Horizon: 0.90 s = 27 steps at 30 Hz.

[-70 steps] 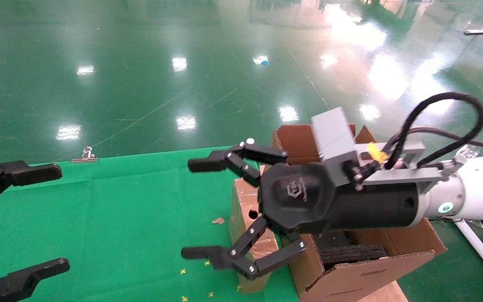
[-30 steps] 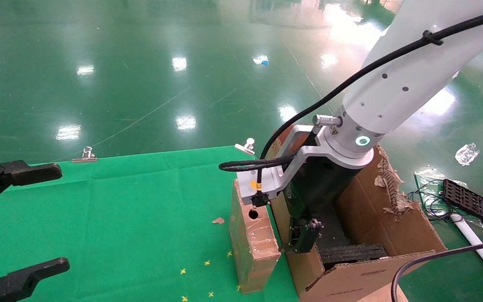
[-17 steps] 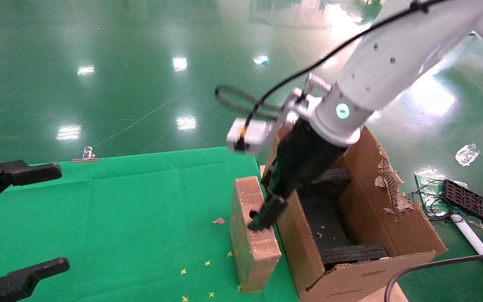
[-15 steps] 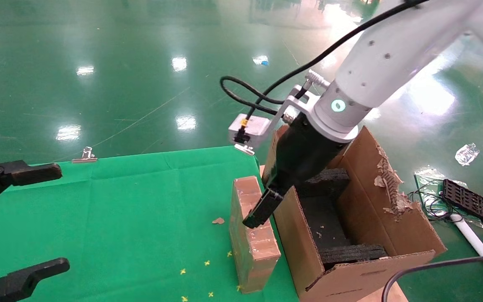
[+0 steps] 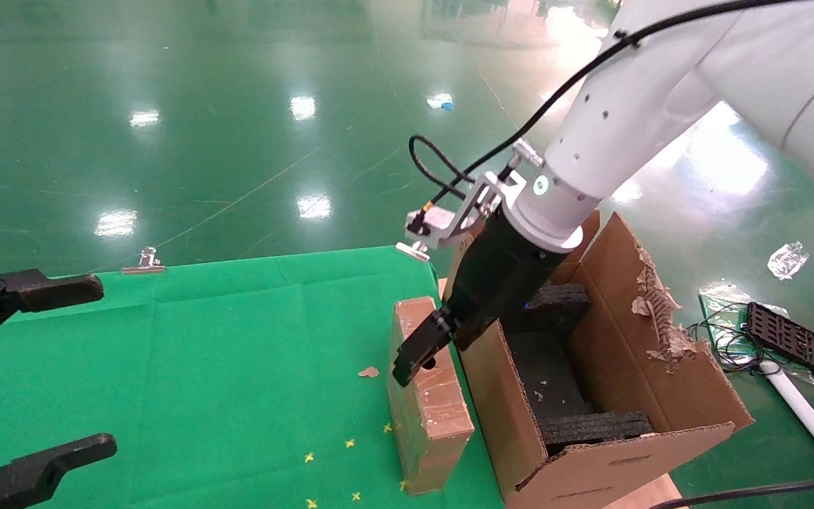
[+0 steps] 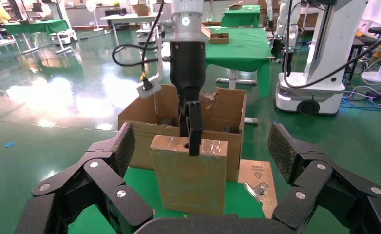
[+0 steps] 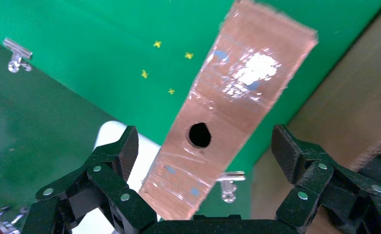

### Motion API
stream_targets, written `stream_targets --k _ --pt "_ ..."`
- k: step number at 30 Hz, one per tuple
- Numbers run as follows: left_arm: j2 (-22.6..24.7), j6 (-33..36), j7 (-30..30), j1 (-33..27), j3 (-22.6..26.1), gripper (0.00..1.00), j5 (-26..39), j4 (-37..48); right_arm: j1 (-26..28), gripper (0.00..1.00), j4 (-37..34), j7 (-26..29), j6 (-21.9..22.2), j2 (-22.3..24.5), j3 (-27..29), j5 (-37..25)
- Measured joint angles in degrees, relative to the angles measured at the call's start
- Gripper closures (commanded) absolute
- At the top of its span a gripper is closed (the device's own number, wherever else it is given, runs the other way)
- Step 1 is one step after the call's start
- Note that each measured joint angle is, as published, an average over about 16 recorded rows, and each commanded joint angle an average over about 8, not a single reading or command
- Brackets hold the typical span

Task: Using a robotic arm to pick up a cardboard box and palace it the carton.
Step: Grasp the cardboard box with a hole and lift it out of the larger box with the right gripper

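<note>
The cardboard box point(image 5: 427, 406) stands upright on the green cloth, close against the carton's point(image 5: 612, 463) left wall. Its taped narrow top face has a round hole point(image 7: 200, 135). My right gripper point(image 5: 425, 353) points down at that top face, open, with one finger on each side of it and touching nothing. In the right wrist view point(image 7: 205, 146) the box top point(image 7: 237, 102) runs between the spread fingers. The left wrist view shows the box point(image 6: 188, 183) and the right gripper point(image 6: 191, 129) above it. My left gripper point(image 5: 25, 375) is open and parked at the left edge.
The carton has a torn ragged right flap point(image 5: 651, 304) and black foam blocks point(image 5: 594, 426) inside. Binder clips point(image 5: 142, 260) point(image 5: 413, 249) hold the cloth's far edge. A cardboard scrap point(image 5: 368, 371) lies by the box. A black tray point(image 5: 792, 341) and cables lie on the floor at right.
My right arm swung down from level, passed over the carton, then shifted left so its open fingers now stand over the box's top. The box and my left gripper have not moved.
</note>
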Motion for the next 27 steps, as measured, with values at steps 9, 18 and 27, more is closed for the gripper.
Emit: stream_targets --k 9,18,27 --pt "0.0 0.0 0.0 0.0 0.0 0.13 0.0 0.0 -2.0 0.7 -3.4 -1.1 -0.1 -1.7 -1.8 1.5" --pt "0.0 0.0 0.0 0.0 0.1 0.97 0.0 0.0 -2.0 1.0 -2.3 -1.1 0.0 -2.0 -4.2 1.4" --pt "0.0 0.0 0.1 0.0 0.1 1.0 -0.1 0.0 -1.9 1.0 0.0 -0.8 0.9 -1.2 -5.9 1.1"
